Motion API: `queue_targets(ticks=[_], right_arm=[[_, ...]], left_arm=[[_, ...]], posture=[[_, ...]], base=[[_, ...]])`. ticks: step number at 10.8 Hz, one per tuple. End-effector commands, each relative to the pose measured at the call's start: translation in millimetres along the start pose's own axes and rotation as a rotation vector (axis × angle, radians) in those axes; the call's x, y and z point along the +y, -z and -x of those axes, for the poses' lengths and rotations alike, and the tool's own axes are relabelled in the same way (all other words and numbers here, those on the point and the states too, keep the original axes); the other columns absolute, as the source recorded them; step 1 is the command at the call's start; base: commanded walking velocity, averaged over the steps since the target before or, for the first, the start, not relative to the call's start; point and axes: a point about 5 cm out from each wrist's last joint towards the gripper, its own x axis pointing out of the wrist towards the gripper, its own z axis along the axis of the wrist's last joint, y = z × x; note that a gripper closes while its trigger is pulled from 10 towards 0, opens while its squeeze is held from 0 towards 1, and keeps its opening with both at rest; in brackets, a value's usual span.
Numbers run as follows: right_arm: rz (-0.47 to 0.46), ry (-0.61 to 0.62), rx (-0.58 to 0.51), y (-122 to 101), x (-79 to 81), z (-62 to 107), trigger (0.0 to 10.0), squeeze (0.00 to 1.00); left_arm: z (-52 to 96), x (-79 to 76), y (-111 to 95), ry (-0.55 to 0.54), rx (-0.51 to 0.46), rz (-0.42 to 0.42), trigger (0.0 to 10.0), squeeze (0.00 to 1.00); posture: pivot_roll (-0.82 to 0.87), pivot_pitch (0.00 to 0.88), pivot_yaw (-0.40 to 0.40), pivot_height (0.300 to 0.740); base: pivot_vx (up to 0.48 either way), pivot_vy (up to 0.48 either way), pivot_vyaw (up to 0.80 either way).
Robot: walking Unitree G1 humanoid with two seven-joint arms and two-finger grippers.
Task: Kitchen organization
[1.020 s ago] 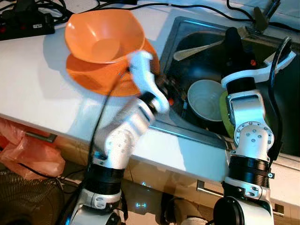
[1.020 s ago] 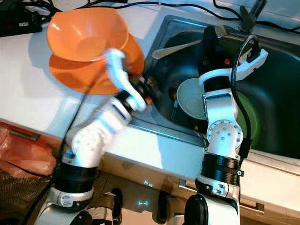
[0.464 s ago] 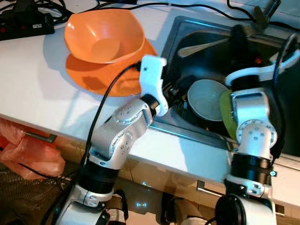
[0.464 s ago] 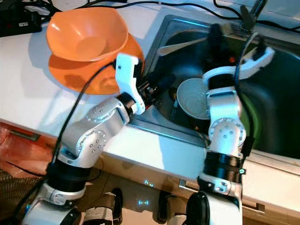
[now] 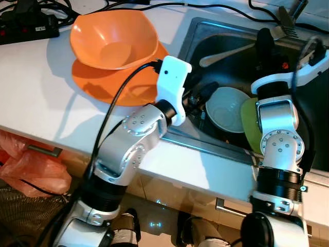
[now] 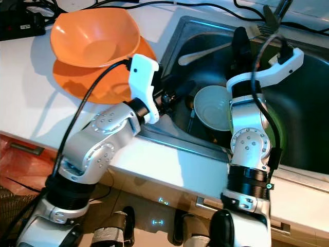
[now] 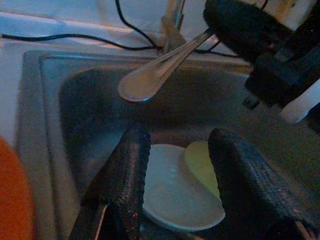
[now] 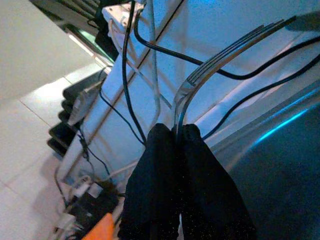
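In the steel sink (image 5: 205, 143) lies a white bowl (image 5: 226, 109) with a green plate (image 5: 250, 127) partly over its edge. My left gripper (image 7: 180, 165) is open, reaching over the sink's left rim, its fingers (image 7: 127, 175) just above the near edge of the white bowl (image 7: 175, 190). My right gripper (image 5: 263, 40) hangs over the back of the sink, shut on a fork (image 8: 225, 55). The fork's handle (image 7: 142, 82) points toward the sink's left side.
An orange bowl (image 5: 113, 38) rests on an orange plate (image 5: 103, 85) on the white counter, left of the sink. A black power strip (image 5: 25, 23) and cables run along the back. An orange plastic bag (image 5: 25, 167) hangs below the counter edge.
My left arm has turned at the sink's left rim, its gripper now over the white bowl. The right gripper with the cutlery has shifted slightly right and back.
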Motion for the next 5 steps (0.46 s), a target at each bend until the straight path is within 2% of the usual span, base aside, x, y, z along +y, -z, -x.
queue_targets(ticks=[1, 2, 3, 4, 5], right_arm=[[0.030, 0.013, -0.001, 0.1, -3.8, 1.7, 0.0, 0.00], [0.085, 0.011, 0.011, 2.0, -4.8, 2.1, 0.0, 0.00], [0.136, 0.015, 0.027, 4.2, -5.6, 2.0, 2.8, 0.00], [0.164, 0.011, 0.035, 5.5, -5.7, 1.9, 10.0, 0.00], [0.202, 0.011, 0.047, 6.7, -6.7, 1.9, 10.0, 0.00]], left_arm=[[2.8, -4.1, 0.1, 0.019, 0.004, -0.014, 10.0, 0.00], [5.3, -1.7, 2.8, 0.014, 0.020, -0.035, 10.0, 0.00], [5.7, -0.6, 4.0, 0.010, 0.023, -0.034, 10.0, 0.00], [5.9, 0.6, 4.5, 0.004, 0.024, -0.035, 10.0, 0.00], [6.0, 1.9, 4.9, -0.002, 0.028, -0.043, 10.0, 0.00]], posture=[[0.13, 0.254, -0.028, 0.740], [0.13, 0.254, -0.028, 0.740], [0.13, 0.255, -0.028, 0.740], [0.13, 0.254, -0.028, 0.740], [0.13, 0.253, -0.028, 0.740]], base=[[0.000, 0.000, 0.00], [0.000, 0.000, 0.00], [0.000, 0.000, 0.00], [0.000, 0.000, 0.00], [0.000, 0.000, 0.00]])
